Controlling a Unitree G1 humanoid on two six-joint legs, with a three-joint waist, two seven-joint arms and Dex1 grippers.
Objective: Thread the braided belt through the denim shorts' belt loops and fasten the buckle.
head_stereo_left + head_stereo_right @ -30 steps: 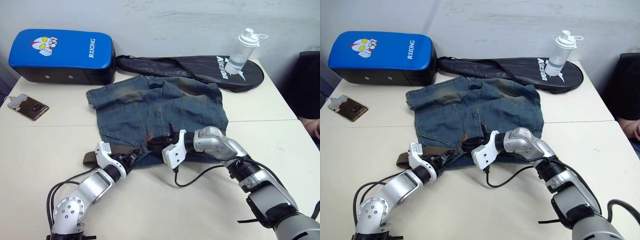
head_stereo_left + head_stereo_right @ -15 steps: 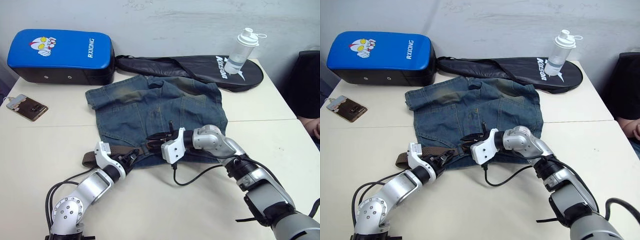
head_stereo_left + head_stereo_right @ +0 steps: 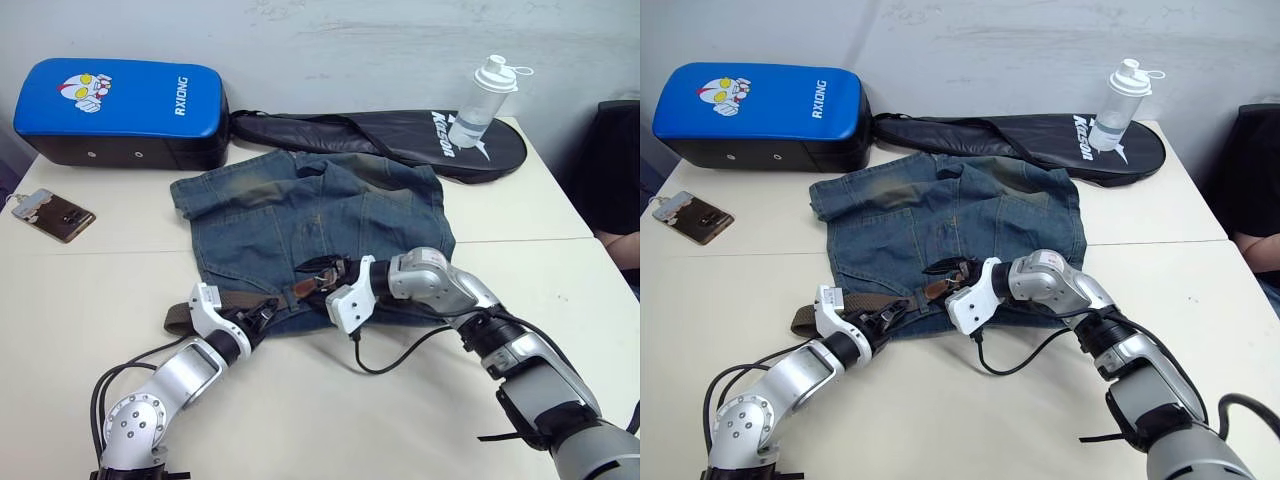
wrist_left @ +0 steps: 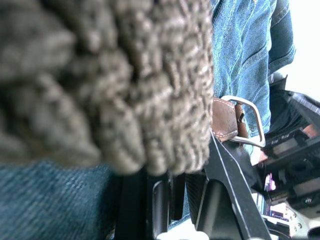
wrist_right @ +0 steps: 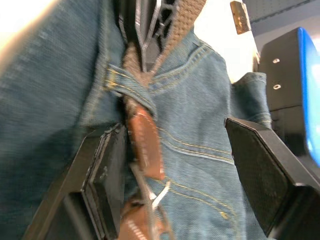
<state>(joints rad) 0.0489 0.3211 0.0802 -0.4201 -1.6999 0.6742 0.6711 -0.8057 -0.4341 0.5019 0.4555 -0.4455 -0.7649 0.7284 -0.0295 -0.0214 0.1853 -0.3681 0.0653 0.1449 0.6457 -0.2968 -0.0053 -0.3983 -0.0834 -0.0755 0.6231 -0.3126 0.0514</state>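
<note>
The denim shorts lie flat on the table, waistband toward me. The braided belt runs from the waistband's left end along it. My left gripper is shut on the braided belt at the waistband. In the right wrist view the strap passes under a belt loop, and its brown leather end with the silver buckle lies on the denim. My right gripper stands open around that end, its fingers wide apart and off it. The buckle is also in the left wrist view.
A blue pad, a black racket bag and a clear bottle line the table's far side. A phone lies at the left. A black cable loops on the table below my right wrist.
My right gripper has opened and let go of the belt's buckle end, which now lies on the denim. The left gripper has kept its hold and place.
</note>
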